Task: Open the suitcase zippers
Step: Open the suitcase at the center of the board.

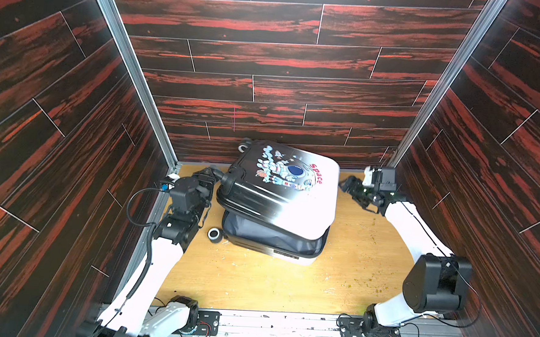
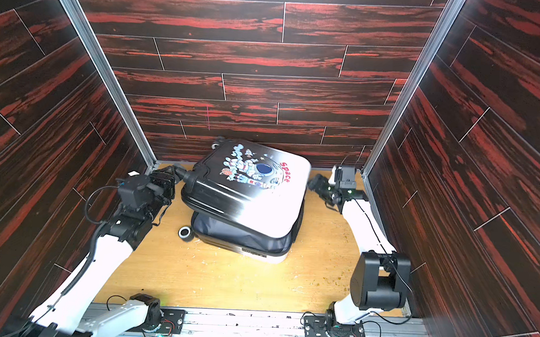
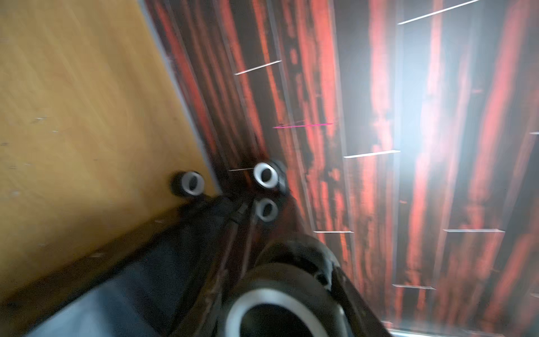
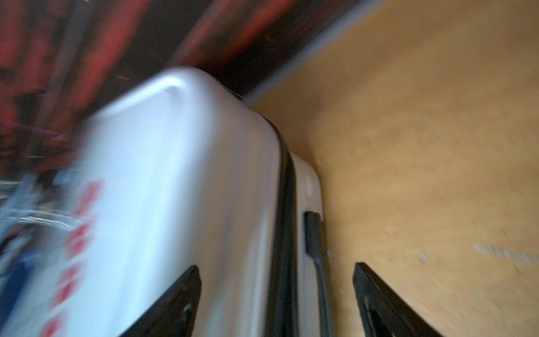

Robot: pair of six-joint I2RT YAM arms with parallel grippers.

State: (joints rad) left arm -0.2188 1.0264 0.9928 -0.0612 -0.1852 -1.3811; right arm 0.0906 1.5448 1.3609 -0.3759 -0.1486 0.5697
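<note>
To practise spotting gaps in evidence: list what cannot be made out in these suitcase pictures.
Pulls on the zippers: too small in both top views, blurred in the right wrist view.
Left tool grip: lost against the dark suitcase corner in both top views.
Grey lining: mostly covered by the raised upper shell in both top views.

A robot test booth in a lab: wood-print wall panels (image 1: 267,64) on aluminium posts (image 1: 131,70), a scuffed plywood table (image 1: 256,279), a left arm (image 1: 162,258) and right arm (image 1: 411,227) bolted to a metal rail (image 1: 279,322), with loose wiring.
</note>
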